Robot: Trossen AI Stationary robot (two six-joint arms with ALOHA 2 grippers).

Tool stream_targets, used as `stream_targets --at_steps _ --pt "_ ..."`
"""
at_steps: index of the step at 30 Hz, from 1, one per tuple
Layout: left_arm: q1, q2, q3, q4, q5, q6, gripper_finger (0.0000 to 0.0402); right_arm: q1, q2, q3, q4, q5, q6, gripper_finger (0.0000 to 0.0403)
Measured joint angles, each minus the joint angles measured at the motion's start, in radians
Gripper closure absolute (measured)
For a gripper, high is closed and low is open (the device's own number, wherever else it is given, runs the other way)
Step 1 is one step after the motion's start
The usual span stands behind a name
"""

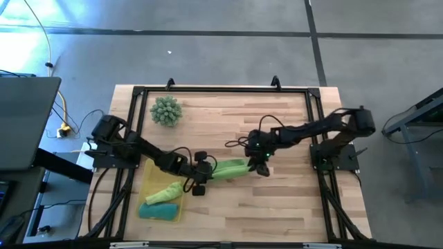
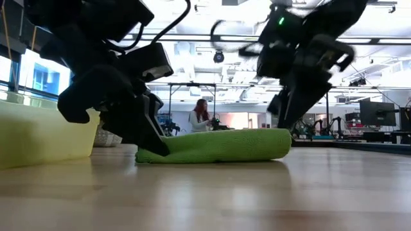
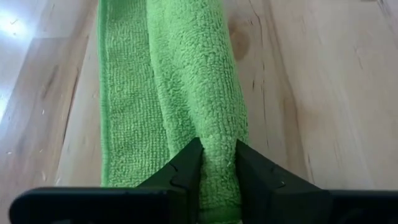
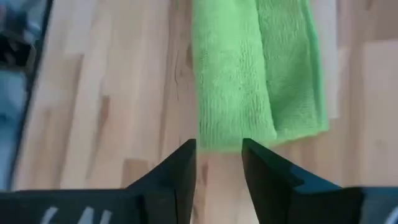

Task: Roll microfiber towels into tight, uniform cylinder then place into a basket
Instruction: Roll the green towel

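a: high view first. where is the rolled lime green towel point(image 1: 227, 168)?

b: on the wooden table point(image 1: 291, 200), mid-table, lying between the two grippers, just beside the yellow basket point(image 1: 147, 188).

a: and the left gripper point(image 1: 200, 181)?

b: at the towel's basket-side end. left wrist view has its fingers point(image 3: 186, 168) pinched on the roll, cloth bulging between them.

a: the right gripper point(image 1: 259, 166)?

b: at the other end. right wrist view shows its fingers point(image 4: 180, 168) apart with bare wood between them, the towel's end just beyond the tips, not gripped.

a: what's in the basket?

b: a teal towel point(image 1: 159, 211) and a second lime green towel point(image 1: 165, 193), both rolled. a spiky pale-green ball point(image 1: 166, 111) sits near the far edge.
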Motion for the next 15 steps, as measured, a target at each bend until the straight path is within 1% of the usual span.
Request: stream_targets --at_steps 3,6,8,12,14,15 --pt "0.01 0.0 0.0 -0.001 0.006 0.0 0.0334 0.062 -0.076 -0.005 -0.043 0.12 -0.095 0.028" --pt "0.017 0.0 -0.001 -0.001 0.01 0.0 0.0334 0.168 -0.136 -0.014 -0.042 0.25 -0.201 0.028" --pt "0.022 0.0 -0.001 0.0 0.014 0.0 0.0334 0.248 -0.152 -0.016 -0.039 0.358 -0.264 0.028" --pt "0.032 0.001 -0.002 0.007 0.039 0.0 0.0334 0.374 -0.126 -0.016 0.006 0.616 -0.355 0.0279" --pt "0.033 0.001 -0.002 0.007 0.044 0.0 0.0335 0.401 -0.087 -0.016 0.032 0.694 -0.372 0.0279" --pt "0.033 0.001 -0.003 0.007 0.044 0.0 0.0335 0.407 -0.064 -0.016 0.048 0.704 -0.373 0.0279"
